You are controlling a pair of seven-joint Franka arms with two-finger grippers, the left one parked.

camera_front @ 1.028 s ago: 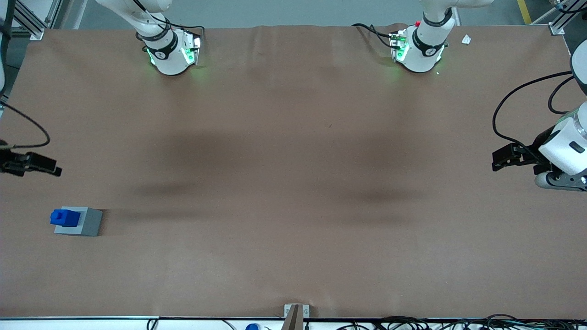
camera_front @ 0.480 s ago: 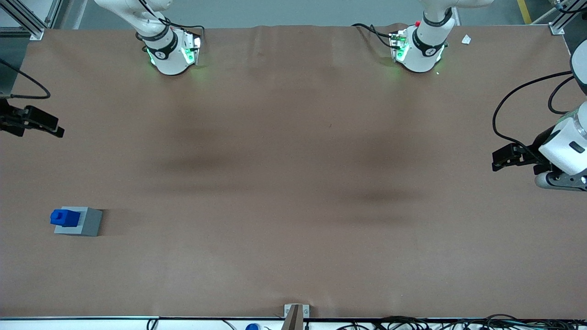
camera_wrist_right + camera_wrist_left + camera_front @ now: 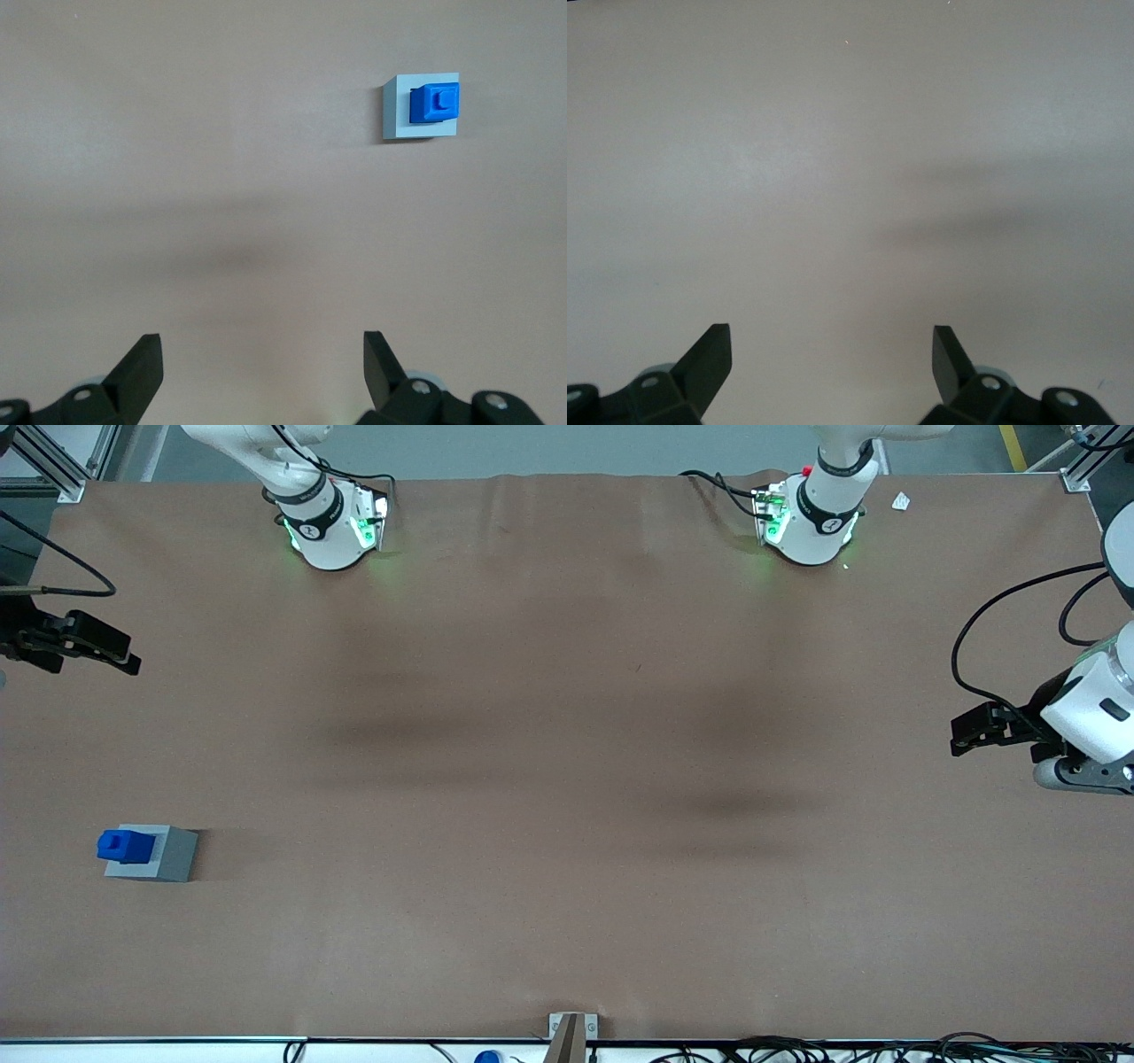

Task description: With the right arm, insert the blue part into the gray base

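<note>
Now, from the front, the brown desk [image 3: 567,779] carries the gray base [image 3: 158,855] toward the working arm's end, fairly near the camera. The blue part [image 3: 121,846] sits in the base's top, off-center toward the desk's end, with its stub pointing up. The part is seated and nothing touches it. The jaws [image 3: 133,662] hang well apart from the base, farther from the camera and close to the desk's edge at the working arm's end. They reach in from the frame edge as a dark shape with a thin black cable [image 3: 66,576] looping above them. From this view it is hard to tell how far the fingers are spread. The base of the right arm [image 3: 326,522] stands at the desk's edge farthest from the camera, lit green.

Seen from the right wrist, the jaws [image 3: 263,363] stand wide open, the two black fingertips [image 3: 142,359] well apart with only bare desk [image 3: 221,177] between them. They hold nothing. The base [image 3: 397,113] shows as a pale square well apart from the fingertips, with the part [image 3: 436,103] resting in it, shifted toward one side so that a strip of gray top stays bare on the other. A small raised stub marks the part's upper face.

Seen from the left wrist, only plain desk [image 3: 850,177] lies ahead, crossed by faint shadows.
</note>
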